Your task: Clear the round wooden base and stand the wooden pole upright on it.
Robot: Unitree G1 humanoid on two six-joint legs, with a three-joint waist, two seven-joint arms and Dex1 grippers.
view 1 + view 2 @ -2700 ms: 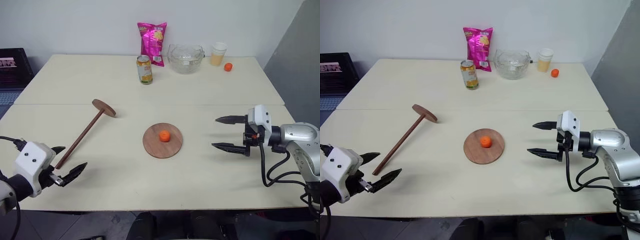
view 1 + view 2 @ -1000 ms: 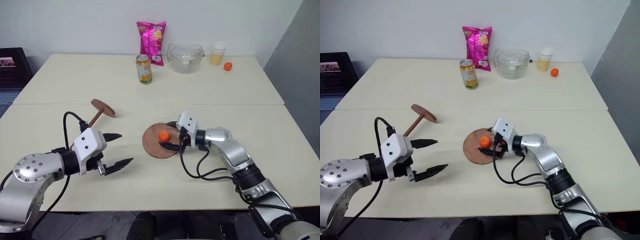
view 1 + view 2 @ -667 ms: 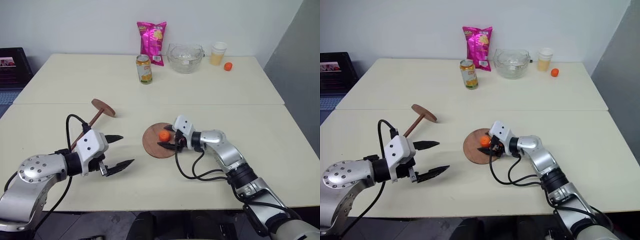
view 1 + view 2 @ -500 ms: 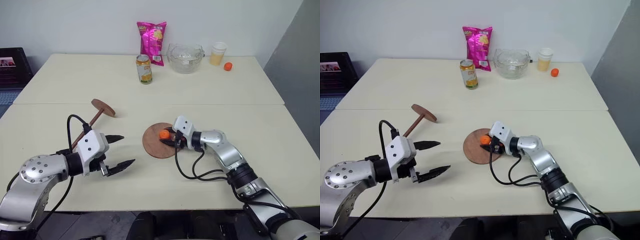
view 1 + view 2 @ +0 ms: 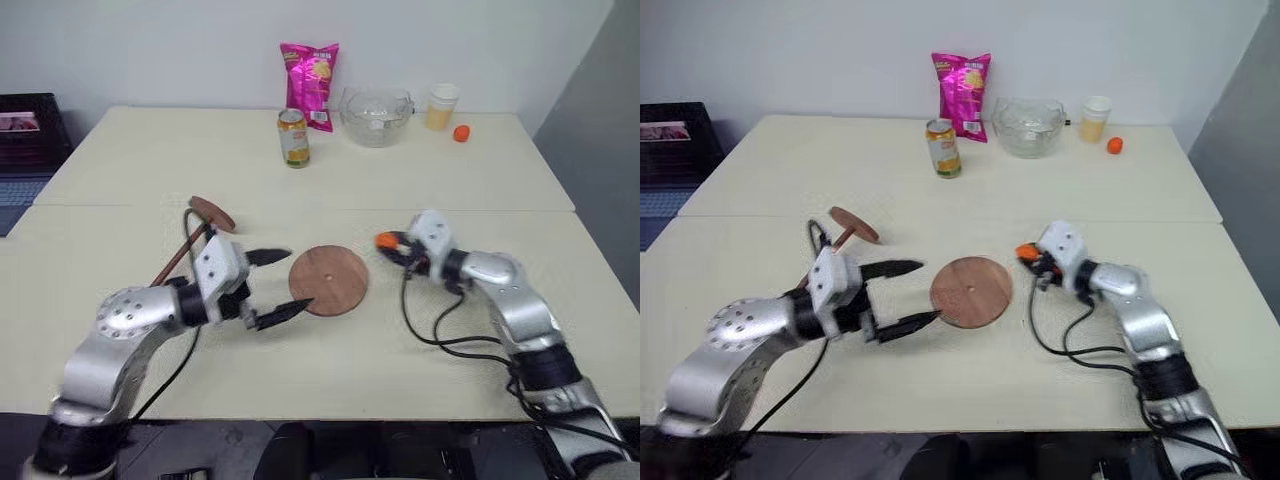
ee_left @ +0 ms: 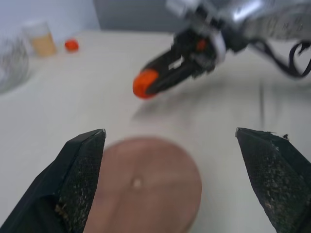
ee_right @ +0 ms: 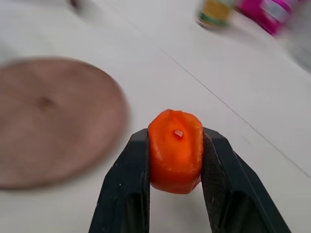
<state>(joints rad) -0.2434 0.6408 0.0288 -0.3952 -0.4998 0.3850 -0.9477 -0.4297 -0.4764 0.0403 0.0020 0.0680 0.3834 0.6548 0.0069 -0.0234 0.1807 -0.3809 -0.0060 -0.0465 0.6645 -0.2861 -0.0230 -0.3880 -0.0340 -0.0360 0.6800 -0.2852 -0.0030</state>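
The right gripper is clamped on a small orange piece, one black finger pressed against each of its sides, and holds it above the bare table just to the right of the round wooden base, with a gap between them. The base lies flat on the near half of the table, nothing on it, its small centre hole showing in the right wrist view. On the other side of the base, the left gripper has its two fingers spread wide with nothing between them; the tips point toward the base's left edge and come close to it, though whether the lower tip touches the rim is hard to tell from the head views. Behind the left gripper lies the wooden pole, slanting across the table with its fixed disc end farther away and its thin end hidden behind the arm. Far back on the table, well apart from both arms, stand a drink can, a pink snack bag, a clear glass bowl, a cup and another small orange thing.
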